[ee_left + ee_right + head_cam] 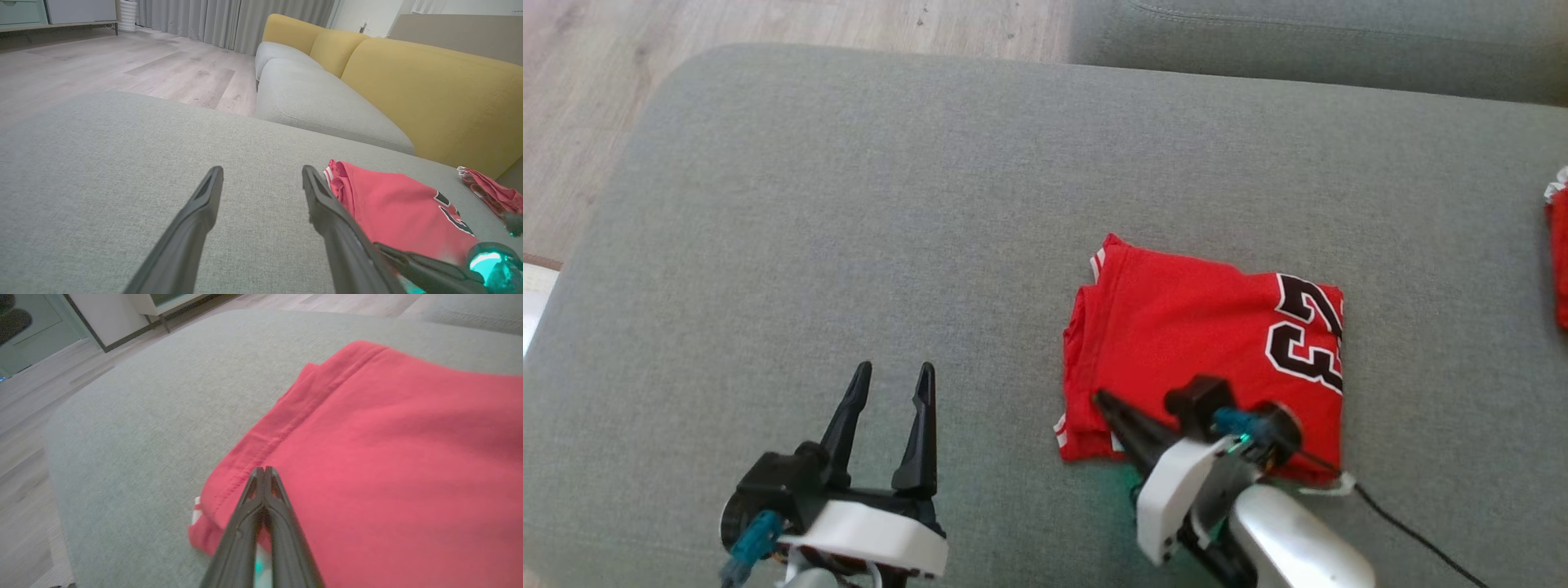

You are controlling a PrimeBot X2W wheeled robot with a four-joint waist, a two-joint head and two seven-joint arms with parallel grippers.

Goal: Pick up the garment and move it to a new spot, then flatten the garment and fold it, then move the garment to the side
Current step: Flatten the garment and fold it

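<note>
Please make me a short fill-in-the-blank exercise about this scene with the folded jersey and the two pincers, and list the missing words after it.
1. The folded jersey lies on a cushion of ____ colour.
2. The left pincer, beside the jersey over bare cushion, is ____ (open or shut).
3. The right pincer, its tips at the jersey's near corner, is ____ (open or shut).
4. The jersey's cloth is ____, with black numerals.

Missing words: grey; open; shut; red.
</note>
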